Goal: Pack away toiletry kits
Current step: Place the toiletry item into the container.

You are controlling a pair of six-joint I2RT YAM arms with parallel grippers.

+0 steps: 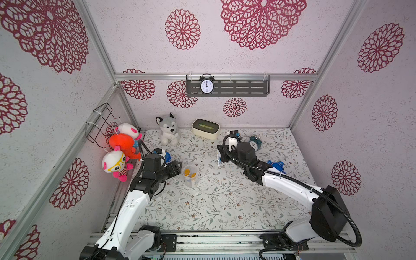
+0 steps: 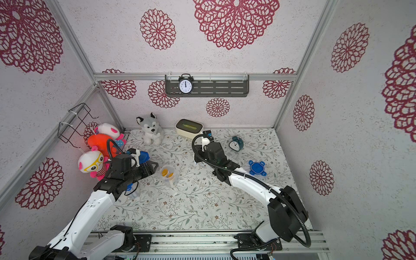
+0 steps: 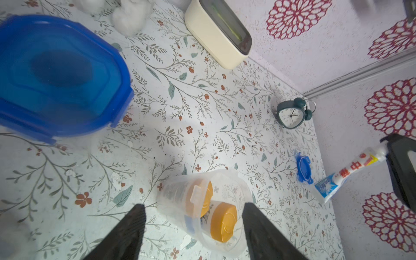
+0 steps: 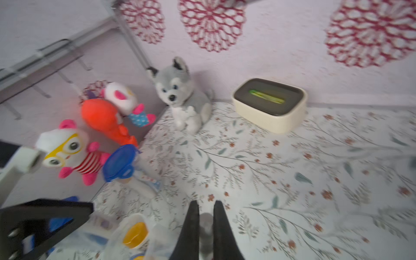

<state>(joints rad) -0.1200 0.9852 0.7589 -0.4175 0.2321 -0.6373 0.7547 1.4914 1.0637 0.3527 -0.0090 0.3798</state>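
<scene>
The right pincer (image 4: 206, 203) is clenched on a small white toothpaste tube (image 3: 346, 172). The tube is gripped at one end and its blue-printed end hangs free above the desk (image 1: 225, 202), touching nothing else. In a top view it is seen to the right of the clear cup (image 1: 190, 176), near it but not over it.

The left pincer (image 3: 193, 205) is released. Its two black fingers (image 3: 258, 225) are spread wide on either side of the clear cup, with a gap left on both sides, so nothing is grasped. The cup stands open on the floral desk, and two white bottles with yellow-orange caps (image 3: 222, 221) lie inside it, leaning against each other.

A loose blue tabbed lid (image 2: 257, 168) lies flat on the desk beside the right forearm, well apart from the open cup. A second cup, closed with a blue lid (image 2: 143, 156), is seen just beyond the left wrist — its contents cannot be made out clearly.

Along the back wall a husky plush (image 1: 167, 130) and a cream tissue box (image 1: 206, 131) are set side by side, and a teal alarm clock (image 2: 236, 143) stands upright behind the right arm.
</scene>
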